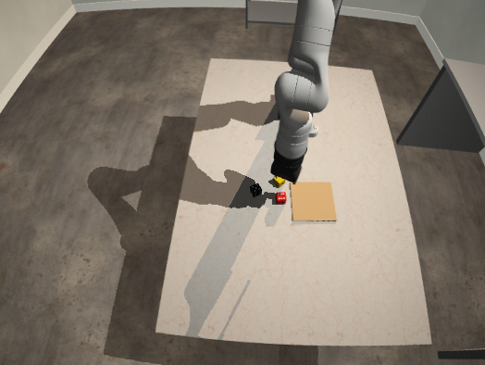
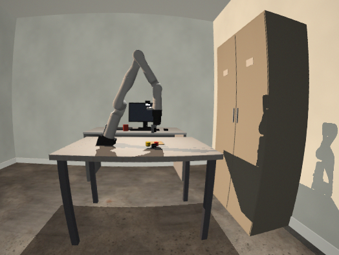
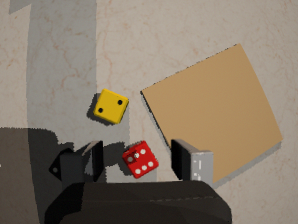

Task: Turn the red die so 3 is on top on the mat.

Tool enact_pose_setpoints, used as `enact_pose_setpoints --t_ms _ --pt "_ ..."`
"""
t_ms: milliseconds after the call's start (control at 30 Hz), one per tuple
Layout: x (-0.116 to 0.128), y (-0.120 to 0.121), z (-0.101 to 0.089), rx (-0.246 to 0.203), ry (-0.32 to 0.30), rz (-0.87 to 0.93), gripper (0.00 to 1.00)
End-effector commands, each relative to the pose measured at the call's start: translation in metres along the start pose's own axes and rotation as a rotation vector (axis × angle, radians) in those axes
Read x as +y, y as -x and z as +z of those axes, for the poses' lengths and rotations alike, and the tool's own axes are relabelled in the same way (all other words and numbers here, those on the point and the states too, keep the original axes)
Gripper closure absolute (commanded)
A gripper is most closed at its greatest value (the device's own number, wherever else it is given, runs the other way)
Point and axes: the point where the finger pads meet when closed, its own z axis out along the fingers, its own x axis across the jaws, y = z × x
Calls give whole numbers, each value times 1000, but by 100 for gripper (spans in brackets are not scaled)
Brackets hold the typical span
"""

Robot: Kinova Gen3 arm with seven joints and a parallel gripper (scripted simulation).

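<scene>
i see the tool spread wide and holding nothing, poised above the red die, which shows between its fingers in the wrist view. the red die sits on the bare counter, just beside the tan mat's edge, not on it. the yellow die lies near; the black die sits in shadow.

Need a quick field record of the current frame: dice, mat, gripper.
red die: on the table beside the mat, not on it; between the open fingers in wrist view
yellow die: on table, top shows 2
black die: on table, in shadow
mat: flat, no dice on it
gripper: open, holds nothing
</scene>
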Motion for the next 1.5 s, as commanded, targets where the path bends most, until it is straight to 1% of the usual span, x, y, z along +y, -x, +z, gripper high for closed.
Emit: enact_pose_setpoints --t_ms 0,433,500,833,1000,1067,1467 --pt "0 0 1 -1 -1 65 0" --pt "7 -3 8 -2 0 501 0" --pt "7 -3 8 -2 0 501 0" --pt "13 -3 12 -3 2 756 0" --pt "15 -3 13 -3 3 853 0" --pt "15 -3 13 -3 3 853 0" --pt "19 -3 15 -3 4 1000 0"
